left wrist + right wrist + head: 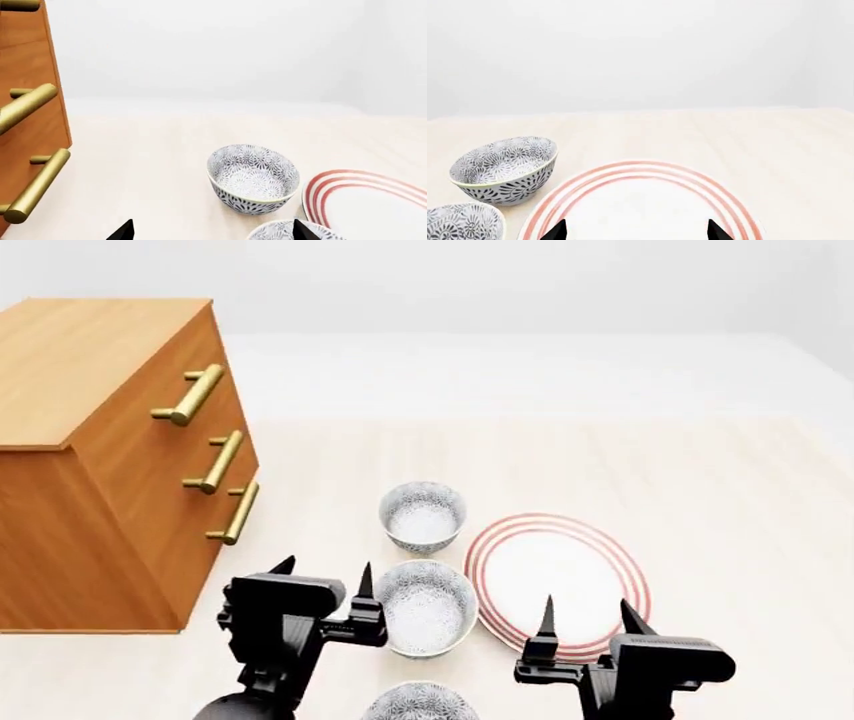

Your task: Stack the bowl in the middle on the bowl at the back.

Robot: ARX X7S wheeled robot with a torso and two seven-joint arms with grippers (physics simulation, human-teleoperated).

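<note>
Head view: middle bowl (424, 607), speckled grey-black outside, sits upright just right of my spread left hand (322, 583); back bowl (422, 516) beyond; right hand (587, 616) spread.

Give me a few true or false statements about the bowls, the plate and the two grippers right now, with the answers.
1. Three patterned bowls stand in a line beside the plate. True.
2. The bowl in the middle is already stacked in the bowl at the back. False: both rest on the table, apart.
3. The left gripper is shut on a bowl. False: it is open, holding nothing, beside the middle bowl.
4. The right gripper is open, at the plate's near edge. True.
5. The drawer unit stands on the robot's right. False: it is on its left.
</note>
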